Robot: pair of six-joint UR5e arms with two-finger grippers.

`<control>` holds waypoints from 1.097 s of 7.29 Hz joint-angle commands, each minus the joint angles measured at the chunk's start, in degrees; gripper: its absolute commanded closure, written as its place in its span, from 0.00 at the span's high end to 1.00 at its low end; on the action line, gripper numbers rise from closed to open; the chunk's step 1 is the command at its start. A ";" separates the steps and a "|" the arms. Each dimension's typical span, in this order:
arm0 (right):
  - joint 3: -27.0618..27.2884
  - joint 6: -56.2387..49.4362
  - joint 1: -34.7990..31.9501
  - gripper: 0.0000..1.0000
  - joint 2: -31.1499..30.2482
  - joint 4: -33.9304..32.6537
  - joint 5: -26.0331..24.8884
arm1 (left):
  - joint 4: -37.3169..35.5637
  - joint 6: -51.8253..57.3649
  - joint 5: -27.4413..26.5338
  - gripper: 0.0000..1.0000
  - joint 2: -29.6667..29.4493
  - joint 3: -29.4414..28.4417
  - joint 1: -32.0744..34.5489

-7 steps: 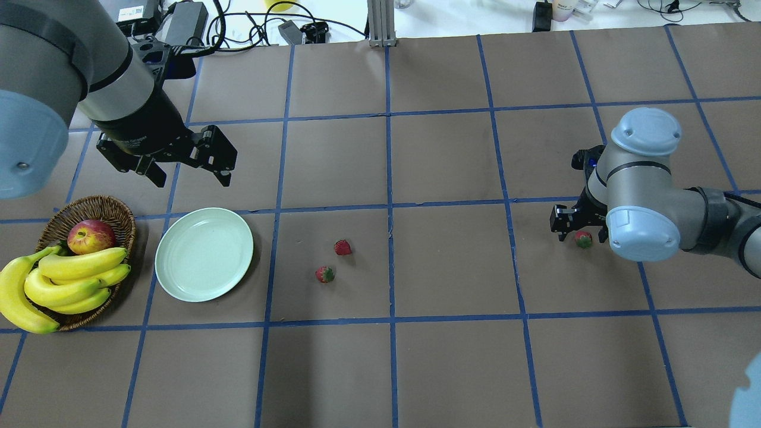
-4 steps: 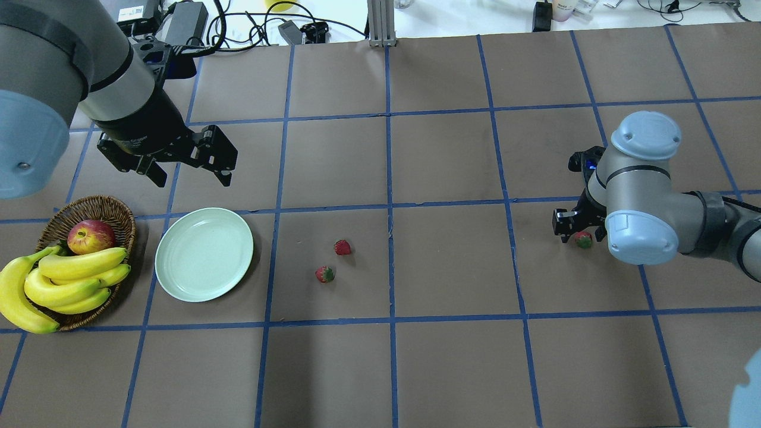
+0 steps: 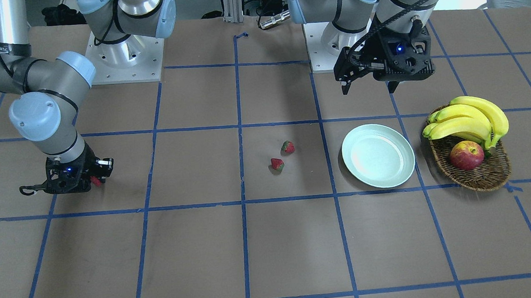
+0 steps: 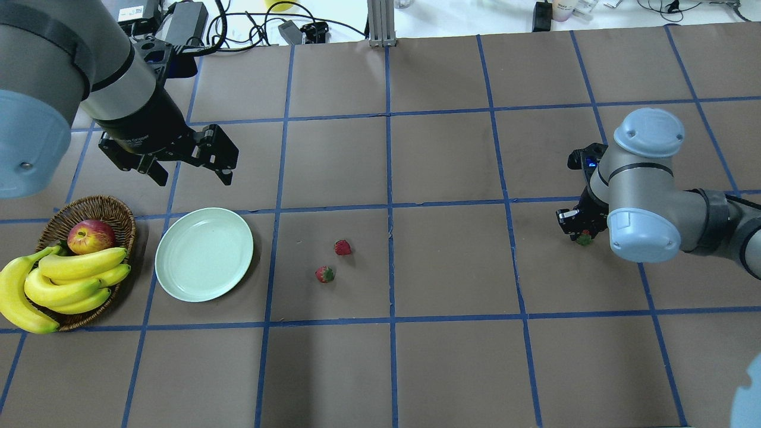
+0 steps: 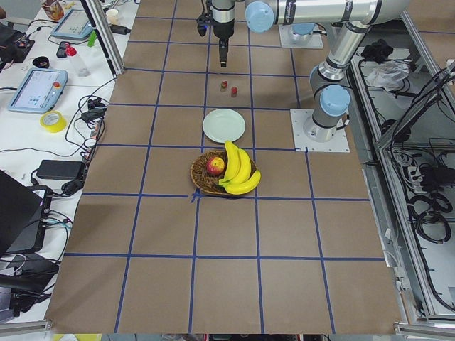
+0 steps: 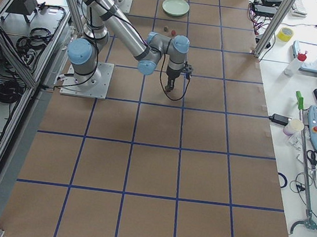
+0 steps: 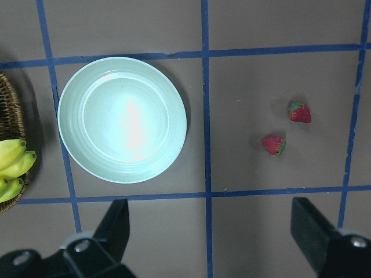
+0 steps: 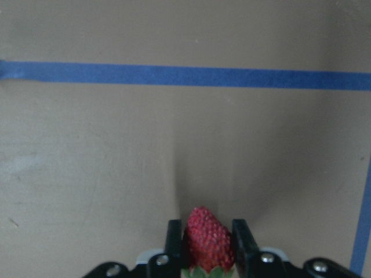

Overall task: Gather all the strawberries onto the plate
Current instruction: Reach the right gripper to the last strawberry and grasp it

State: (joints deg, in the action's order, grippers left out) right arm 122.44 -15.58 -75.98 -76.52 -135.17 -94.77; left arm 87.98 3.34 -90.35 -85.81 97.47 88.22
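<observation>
Clock set on overhead view, 12 away from robot. Plate (image 4: pixel 204 254) on table (image 4: pixel 452 368), left half. Basket (image 4: pixel 120 208) just beside plate at 9 o'clock; apple (image 4: pixel 91 236) and bananas (image 4: pixel 65 285) in it, apple at 12 o'clock of bananas. 1st strawberry (image 4: pixel 342 247) at 3 o'clock of plate, apart; 2nd strawberry (image 4: pixel 324 274) near it at 7 o'clock. 3rd strawberry (image 8: pixel 207 236) far out at 3 o'clock, between fingers of right gripper (image 4: pixel 582 236). Left gripper (image 4: pixel 193 177) at 12 o'clock of plate.
</observation>
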 commanded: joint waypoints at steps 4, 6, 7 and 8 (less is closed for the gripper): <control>-17.76 33.25 -26.15 0.00 1.71 13.09 4.95 | 0.17 0.00 -0.09 1.00 0.20 0.18 0.54; -18.38 47.91 -41.37 0.01 8.02 5.58 3.99 | 0.08 0.00 -0.09 1.00 0.11 0.88 0.55; -18.38 54.53 -45.79 0.01 11.01 2.22 3.20 | 0.17 0.09 -0.43 1.00 0.20 0.88 0.20; -19.68 56.78 -47.31 0.02 11.22 1.75 3.19 | 0.17 0.00 -0.52 1.00 0.20 0.97 0.19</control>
State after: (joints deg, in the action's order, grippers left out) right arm 103.82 35.61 -119.24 -67.05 -131.16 -91.25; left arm 88.13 3.38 -90.69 -85.63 98.33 88.55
